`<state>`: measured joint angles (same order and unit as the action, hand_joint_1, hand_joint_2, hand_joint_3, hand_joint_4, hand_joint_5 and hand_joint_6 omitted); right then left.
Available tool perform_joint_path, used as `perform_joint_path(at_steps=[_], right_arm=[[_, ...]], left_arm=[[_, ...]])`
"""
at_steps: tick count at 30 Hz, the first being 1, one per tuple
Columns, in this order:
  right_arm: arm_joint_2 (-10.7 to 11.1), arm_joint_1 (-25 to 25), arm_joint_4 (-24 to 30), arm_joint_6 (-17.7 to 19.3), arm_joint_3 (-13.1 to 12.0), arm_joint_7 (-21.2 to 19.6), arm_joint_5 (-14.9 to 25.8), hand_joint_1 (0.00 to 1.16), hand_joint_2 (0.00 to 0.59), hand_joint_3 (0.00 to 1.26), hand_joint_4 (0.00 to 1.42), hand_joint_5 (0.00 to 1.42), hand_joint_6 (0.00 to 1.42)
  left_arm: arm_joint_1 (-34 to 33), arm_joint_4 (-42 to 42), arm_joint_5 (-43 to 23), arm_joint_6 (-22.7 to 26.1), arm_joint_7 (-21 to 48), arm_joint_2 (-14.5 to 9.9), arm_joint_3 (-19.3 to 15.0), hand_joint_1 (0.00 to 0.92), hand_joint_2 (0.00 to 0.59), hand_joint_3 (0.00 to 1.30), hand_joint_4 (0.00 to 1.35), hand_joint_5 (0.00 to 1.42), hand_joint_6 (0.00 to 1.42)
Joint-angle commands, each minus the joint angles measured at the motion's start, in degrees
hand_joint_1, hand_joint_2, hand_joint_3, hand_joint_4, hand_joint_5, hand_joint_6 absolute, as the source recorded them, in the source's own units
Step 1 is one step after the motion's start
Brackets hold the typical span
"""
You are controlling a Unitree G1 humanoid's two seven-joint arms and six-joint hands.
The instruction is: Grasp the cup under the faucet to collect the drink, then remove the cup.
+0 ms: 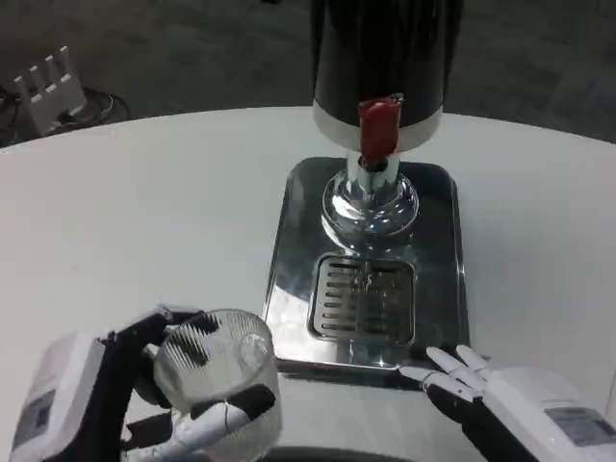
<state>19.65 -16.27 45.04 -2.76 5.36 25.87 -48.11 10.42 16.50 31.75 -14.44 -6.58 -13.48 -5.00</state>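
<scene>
Left hand holds cup over white table; dark floor behind.

Lab-like test space, white table, grey carpet, cables on floor

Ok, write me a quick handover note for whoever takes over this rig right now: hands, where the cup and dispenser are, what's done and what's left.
Left hand: holds the clear cup, fingers wrapped around its side, at the table's near edge, left of the steel tray.
Right hand: open, holds nothing, fingers near the tray's front right corner.
Dispenser: stands at the back of the tray, red tap lever above the slotted drip grate.
Done: cup is grasped.
Not done: the cup has no drink in it.
Left: bring the cup over the grate under the faucet, fill, then remove it.
</scene>
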Motion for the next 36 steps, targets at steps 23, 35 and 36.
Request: perform_joint_path(at_steps=[23,35,36], right_arm=[[0.56,-5.09,3.71,0.36,-6.82,-1.03,4.37,0.5,0.416,0.19,0.03,0.0,0.0],[0.63,-7.83,4.49,1.23,-8.37,-2.0,5.75,0.5,0.411,0.19,0.03,0.0,0.0],[0.65,-7.86,4.41,1.17,-8.52,-2.04,5.85,0.5,0.411,0.19,0.03,0.0,0.0]], left_arm=[[-35.21,-24.95,4.52,7.86,-3.16,-4.69,9.32,0.607,0.021,0.83,0.89,0.95,0.88],[-42.58,-33.45,12.17,8.89,-11.45,-2.86,17.09,0.605,0.027,0.83,0.89,0.95,0.87],[-43.47,-34.28,13.12,9.25,-12.39,-2.66,17.71,0.604,0.028,0.83,0.89,0.95,0.87]])
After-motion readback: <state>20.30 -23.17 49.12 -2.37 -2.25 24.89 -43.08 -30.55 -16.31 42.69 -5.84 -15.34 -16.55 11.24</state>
